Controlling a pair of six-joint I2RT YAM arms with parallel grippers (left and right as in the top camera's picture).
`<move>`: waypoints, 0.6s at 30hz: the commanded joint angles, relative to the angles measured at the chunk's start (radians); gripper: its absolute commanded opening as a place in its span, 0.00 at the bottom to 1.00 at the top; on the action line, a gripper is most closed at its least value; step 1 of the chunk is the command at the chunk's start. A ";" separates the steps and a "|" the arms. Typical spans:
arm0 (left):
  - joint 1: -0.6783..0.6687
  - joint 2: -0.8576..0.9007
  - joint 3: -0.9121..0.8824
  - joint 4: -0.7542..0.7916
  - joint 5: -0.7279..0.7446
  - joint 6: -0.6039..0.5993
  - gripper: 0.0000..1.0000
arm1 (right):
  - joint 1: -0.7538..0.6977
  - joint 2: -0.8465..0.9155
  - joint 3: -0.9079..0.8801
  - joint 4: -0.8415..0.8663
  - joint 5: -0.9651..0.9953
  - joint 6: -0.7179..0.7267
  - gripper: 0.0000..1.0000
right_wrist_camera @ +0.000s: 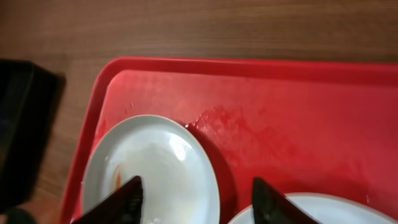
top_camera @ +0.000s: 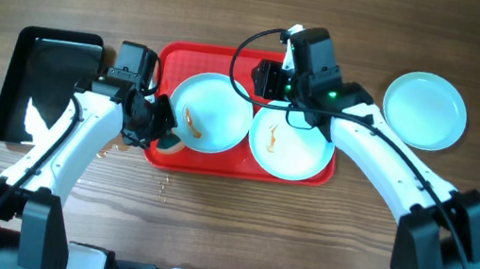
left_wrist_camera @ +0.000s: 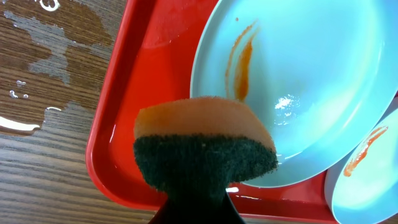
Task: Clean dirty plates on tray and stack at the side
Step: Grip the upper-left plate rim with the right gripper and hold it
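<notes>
Two pale mint plates lie on the red tray. The left plate has an orange smear and shows in the left wrist view and the right wrist view. The right plate has a smear too. A third, clean plate lies on the table right of the tray. My left gripper is shut on an orange and dark green sponge at the tray's front left, just off the left plate's rim. My right gripper is open above the tray's back, between the two plates.
A glossy black tray sits at the left of the wooden table. Water is spilled on the wood by the red tray's left edge. The red tray's surface is wet.
</notes>
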 commanded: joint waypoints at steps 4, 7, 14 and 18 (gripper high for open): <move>0.007 0.008 -0.006 0.000 0.002 0.015 0.04 | 0.018 0.163 0.012 0.097 -0.069 -0.144 0.35; 0.007 0.008 -0.006 0.000 0.002 0.015 0.04 | 0.018 0.203 0.012 0.123 -0.070 -0.144 0.37; 0.007 0.008 -0.006 0.009 0.002 0.015 0.04 | 0.024 0.236 0.012 0.132 -0.100 -0.142 0.37; 0.007 0.008 -0.006 0.011 0.002 0.015 0.04 | 0.046 0.242 0.012 0.126 -0.099 -0.144 0.38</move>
